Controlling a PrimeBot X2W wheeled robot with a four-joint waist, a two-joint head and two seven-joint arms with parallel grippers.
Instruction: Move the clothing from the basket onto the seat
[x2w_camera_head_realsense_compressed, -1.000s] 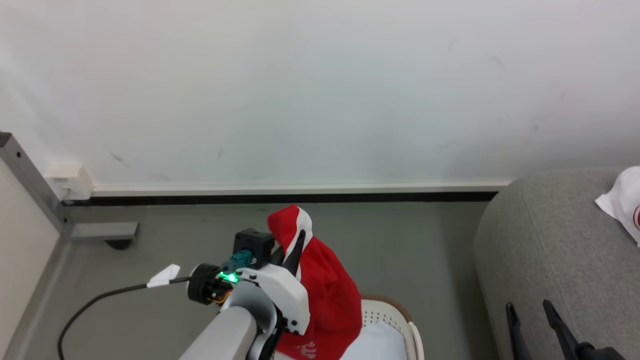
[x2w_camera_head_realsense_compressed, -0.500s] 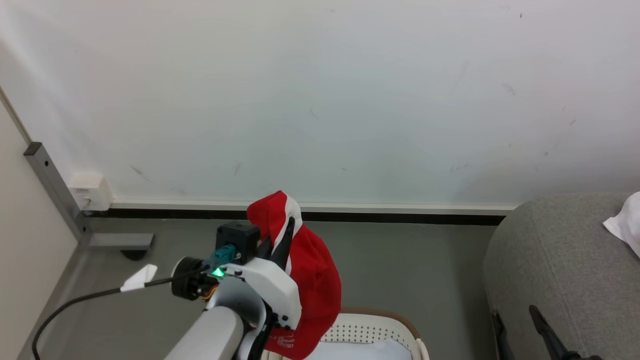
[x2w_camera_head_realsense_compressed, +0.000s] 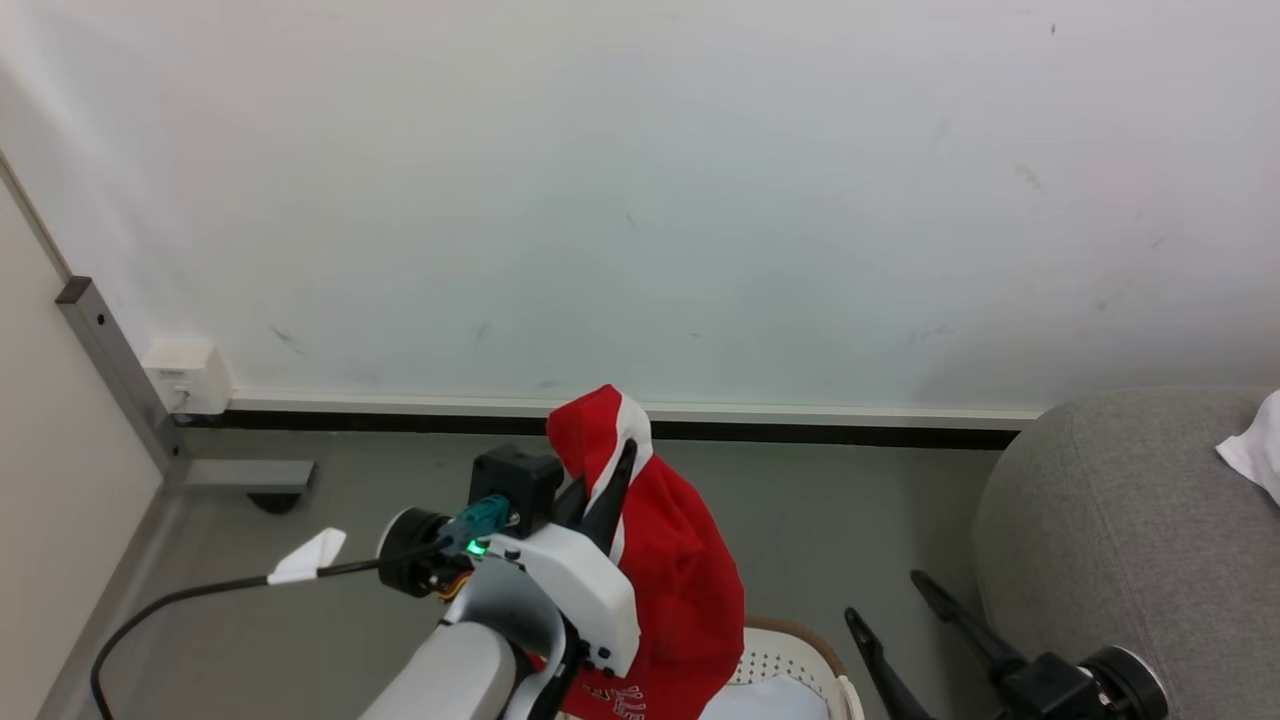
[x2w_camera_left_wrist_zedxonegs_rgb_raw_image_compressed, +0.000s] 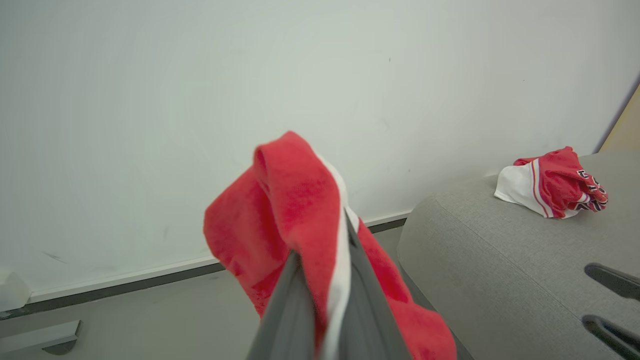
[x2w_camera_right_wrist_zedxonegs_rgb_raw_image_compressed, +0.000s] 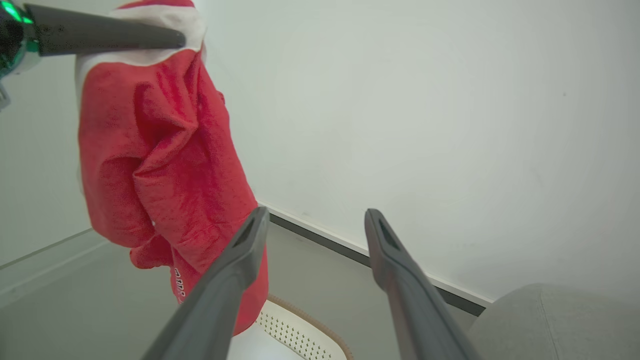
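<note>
Floor (x2w_camera_head_realsense_compressed: 820, 520) grey; wall (x2w_camera_head_realsense_compressed: 640, 180) white, dark skirting (x2w_camera_head_realsense_compressed: 800, 434); grey seat (x2w_camera_head_realsense_compressed: 1130, 520) at right.

The clothing (x2w_camera_head_realsense_compressed: 680, 590) was soft, matt red cloth with a fine mesh grain and smoother white trim. The seat (x2w_camera_left_wrist_zedxonegs_rgb_raw_image_compressed: 500, 260) was coarse, matt grey woven fabric. The basket (x2w_camera_right_wrist_zedxonegs_rgb_raw_image_compressed: 292, 332) was smooth white perforated plastic. My right fingers (x2w_camera_right_wrist_zedxonegs_rgb_raw_image_compressed: 400, 285) looked dark, matt and smooth.

Below the left fingers (x2w_camera_left_wrist_zedxonegs_rgb_raw_image_compressed: 287, 325), the basket (x2w_camera_head_realsense_compressed: 795, 650) is mostly covered by the hanging red garment (x2w_camera_head_realsense_compressed: 680, 580) and cut by the bottom edge. The garment's lettering (x2w_camera_head_realsense_compressed: 615, 700) is too small to read. Right of the right fingers (x2w_camera_head_realsense_compressed: 955, 619), the sofa (x2w_camera_head_realsense_compressed: 1130, 520) is cut off at the side.
</note>
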